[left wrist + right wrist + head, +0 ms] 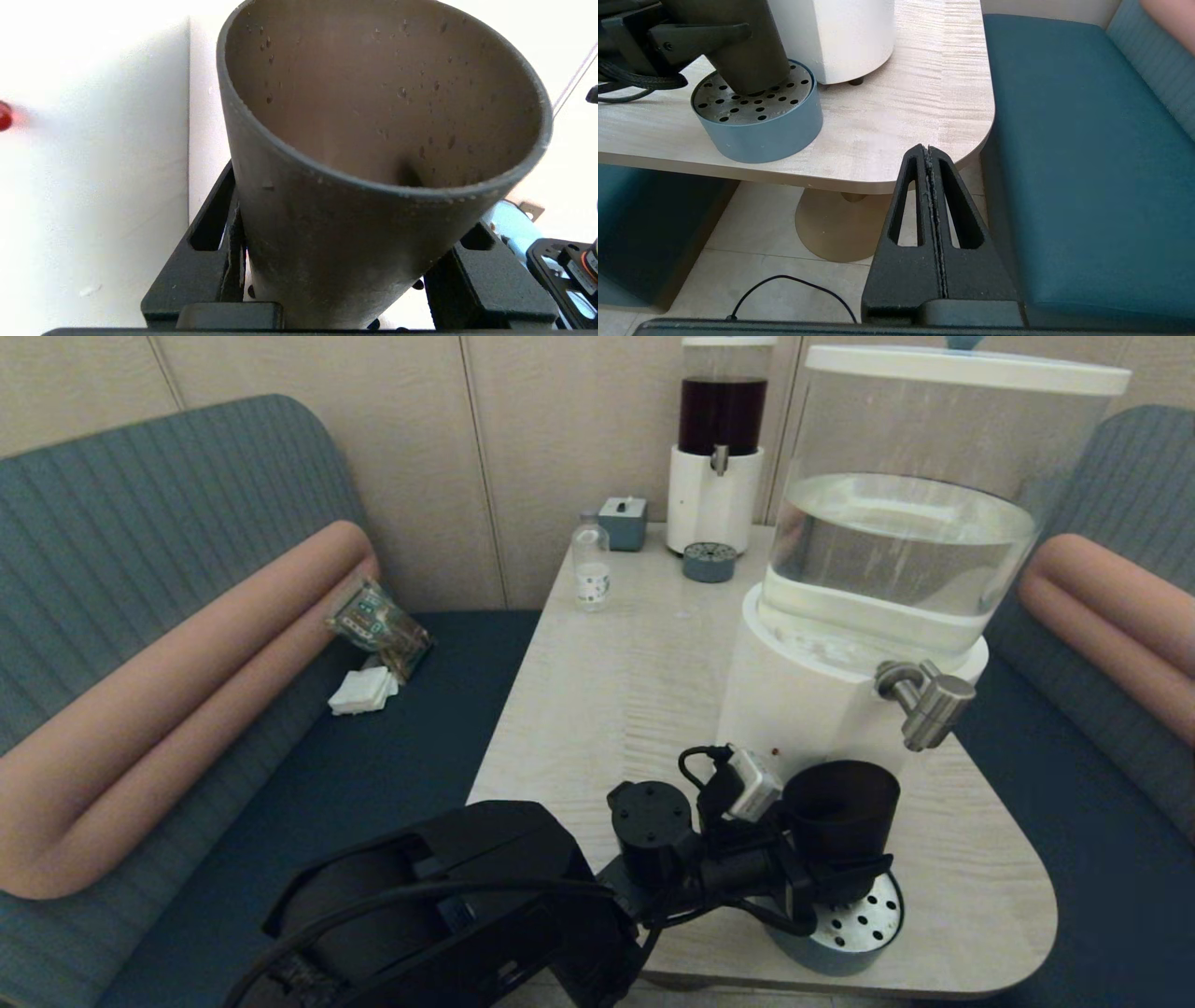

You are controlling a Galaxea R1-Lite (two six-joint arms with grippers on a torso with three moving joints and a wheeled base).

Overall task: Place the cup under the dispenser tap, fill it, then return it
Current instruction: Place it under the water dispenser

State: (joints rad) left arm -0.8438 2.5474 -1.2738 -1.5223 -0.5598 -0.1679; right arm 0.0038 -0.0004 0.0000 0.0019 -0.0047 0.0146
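Note:
The smoky-black cup stands upright on a round perforated drip tray in front of the big white-based dispenser. My left gripper is shut on the cup, one finger pressed to each side of its lower wall. Droplets cling to the cup's inner wall. The brushed-silver tap sticks out above and slightly right of the cup's mouth. My right gripper is held shut and empty just off the table's near right corner, out of the head view.
A small clear bottle, a grey box, a second drip tray and a dark-liquid dispenser stand at the table's far end. Blue benches flank the table. A snack packet lies on the left bench.

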